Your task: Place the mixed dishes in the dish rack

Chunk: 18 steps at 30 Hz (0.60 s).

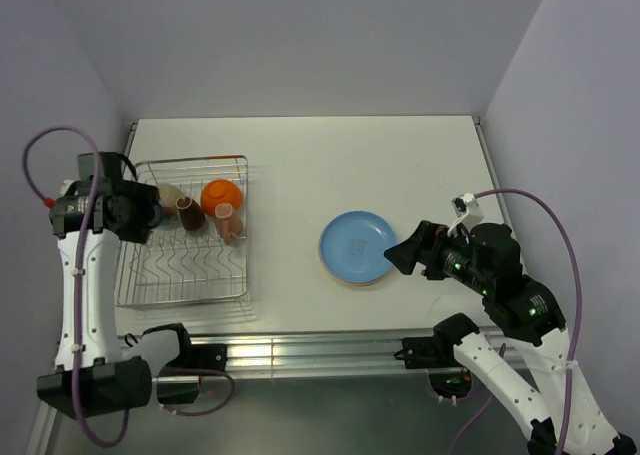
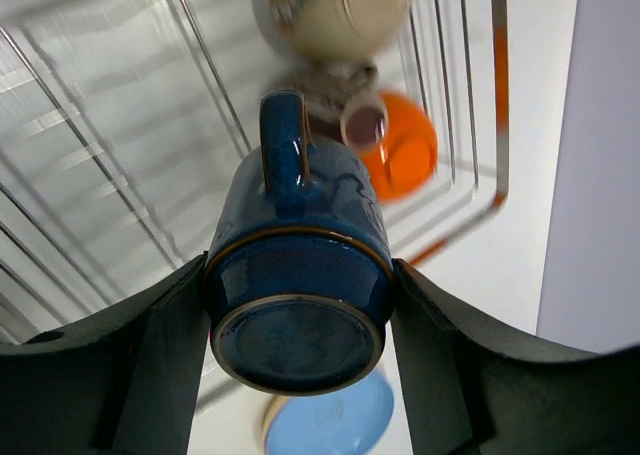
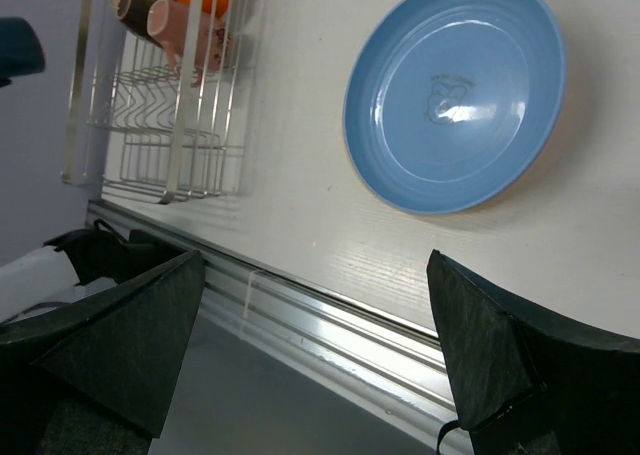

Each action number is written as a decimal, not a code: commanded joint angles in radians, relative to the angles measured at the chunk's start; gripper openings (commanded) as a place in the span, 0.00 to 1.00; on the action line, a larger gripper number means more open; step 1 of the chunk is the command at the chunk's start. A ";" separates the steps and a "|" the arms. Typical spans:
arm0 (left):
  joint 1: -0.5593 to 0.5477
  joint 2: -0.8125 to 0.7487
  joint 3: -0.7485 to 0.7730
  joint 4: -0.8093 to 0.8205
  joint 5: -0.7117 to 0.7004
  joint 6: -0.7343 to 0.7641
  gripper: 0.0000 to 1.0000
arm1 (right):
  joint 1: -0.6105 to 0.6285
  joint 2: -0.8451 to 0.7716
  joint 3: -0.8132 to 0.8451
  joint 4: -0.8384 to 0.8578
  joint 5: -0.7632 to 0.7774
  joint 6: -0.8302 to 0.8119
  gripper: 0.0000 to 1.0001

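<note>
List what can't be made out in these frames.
- Dark blue mug: in the top view, nearly all hidden by the left gripper; clear only in the left wrist view.
- Under the blue plate: only a tan rim shows; the plate covers the rest.
- Cream bowl: left wrist view, blurred and cut off by the top edge.
</note>
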State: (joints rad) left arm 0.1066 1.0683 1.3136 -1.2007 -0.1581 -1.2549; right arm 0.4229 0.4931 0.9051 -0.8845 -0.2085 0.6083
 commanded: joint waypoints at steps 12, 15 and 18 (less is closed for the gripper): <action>0.258 0.156 0.016 0.197 0.060 0.448 0.00 | 0.004 0.041 -0.025 0.013 0.043 -0.082 1.00; 0.260 0.182 0.010 0.203 -0.012 0.509 0.00 | 0.004 0.041 -0.038 0.022 0.041 -0.084 1.00; 0.258 0.211 -0.020 0.239 0.000 0.554 0.00 | 0.005 0.045 -0.054 0.030 0.038 -0.084 1.00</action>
State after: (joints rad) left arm 0.3611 1.2655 1.3025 -1.0359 -0.1337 -0.7967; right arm 0.4232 0.5285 0.8631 -0.8959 -0.1802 0.5449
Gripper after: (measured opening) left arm 0.697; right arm 0.995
